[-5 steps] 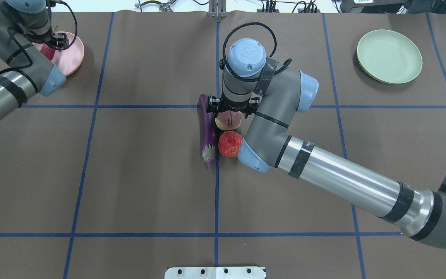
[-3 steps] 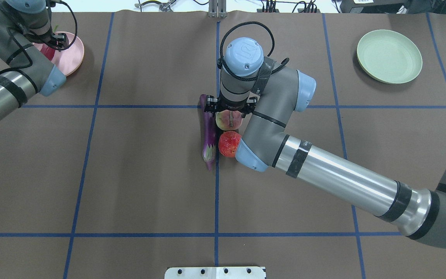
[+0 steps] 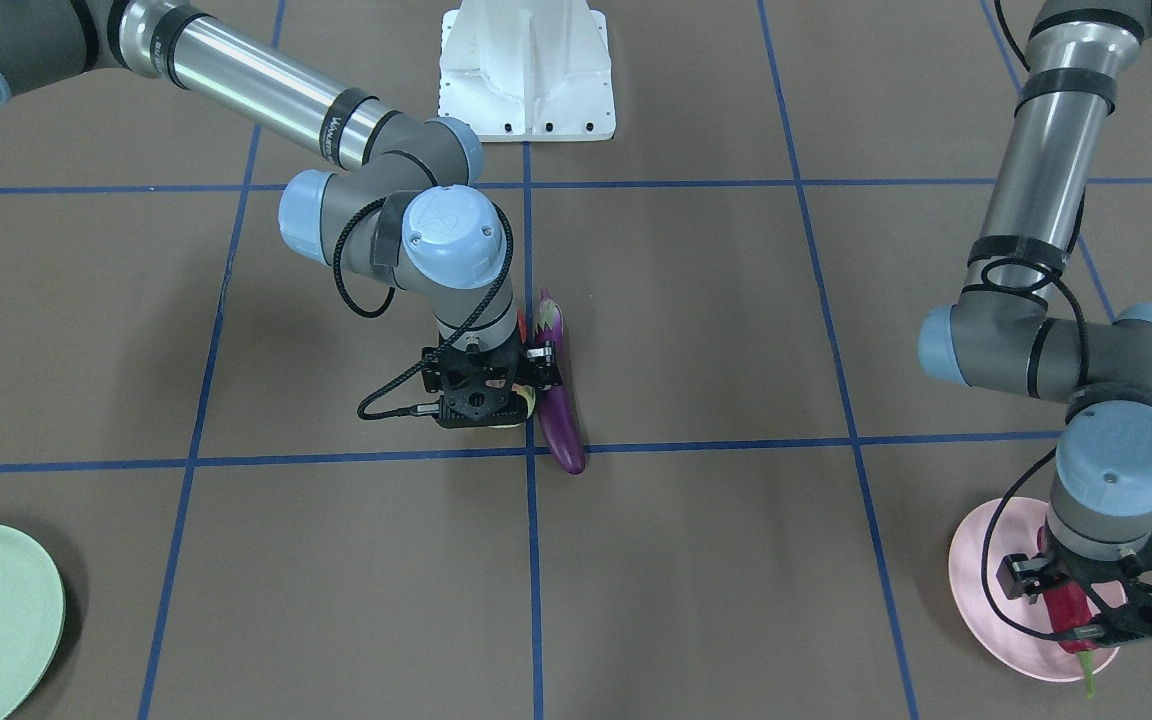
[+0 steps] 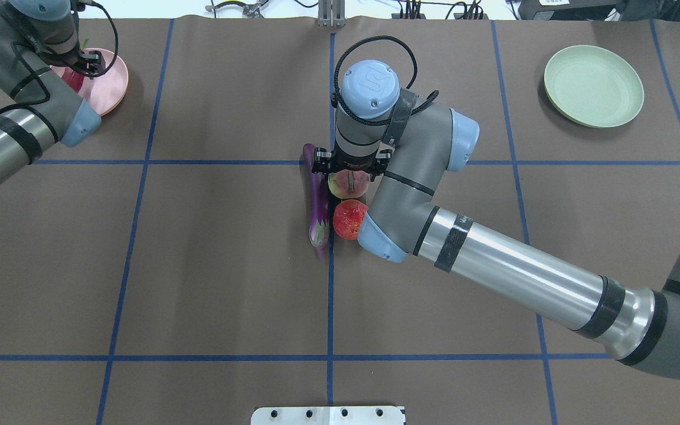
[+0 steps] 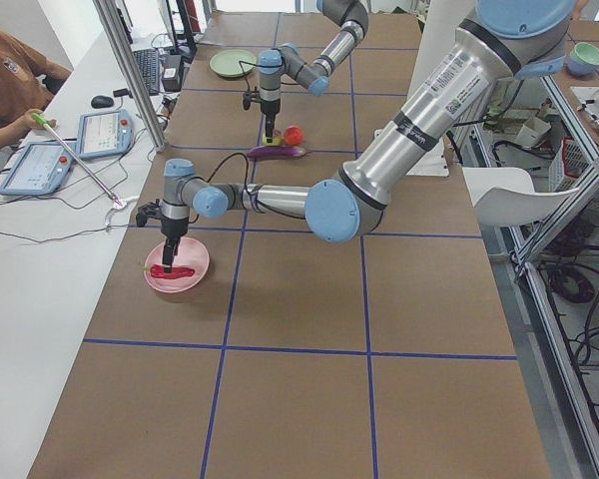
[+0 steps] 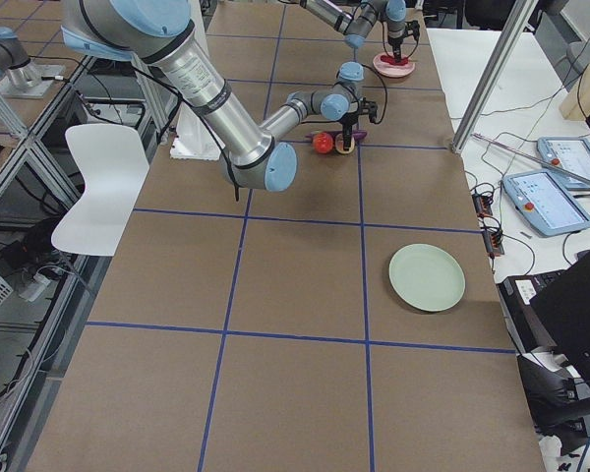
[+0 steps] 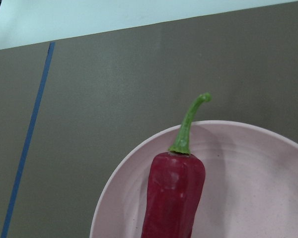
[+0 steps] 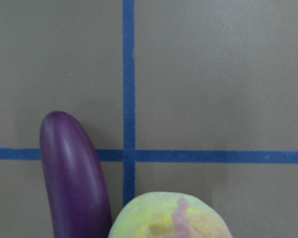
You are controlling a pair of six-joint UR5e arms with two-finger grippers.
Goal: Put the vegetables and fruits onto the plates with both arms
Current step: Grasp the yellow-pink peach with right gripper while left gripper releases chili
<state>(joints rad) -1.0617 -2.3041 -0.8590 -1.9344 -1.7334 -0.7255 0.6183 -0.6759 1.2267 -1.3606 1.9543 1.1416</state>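
Looking down the feeds, I have the brown mat-covered table [image 4: 198,265] with its blue tape grid. The right arm [image 4: 511,277], silver-grey with light blue caps, reaches to the middle of the surface. Its black two-finger right gripper [image 4: 349,175] points straight down over the peach. The fingers are spread, not pressed on it. The left arm [image 3: 1036,200] stands over the far left corner, and its left gripper [image 3: 1081,605] is low on the pink plate around the chili. It is open too.

The pale mint green plate [image 4: 594,85] sits near the far right corner. The pale pink plate [image 3: 981,590] is at the far left corner.

The long glossy purple eggplant [image 4: 317,195] lies along the centre tape line, cap end toward the robot. The yellow-green peach [image 4: 340,188] is just beside it on the right. The bumpy red-orange fruit [image 4: 349,219] is just beside the peach, nearer the robot.

The dark red chili pepper [image 7: 174,198] lies on the pink plate, its green stem reaching past the rim.
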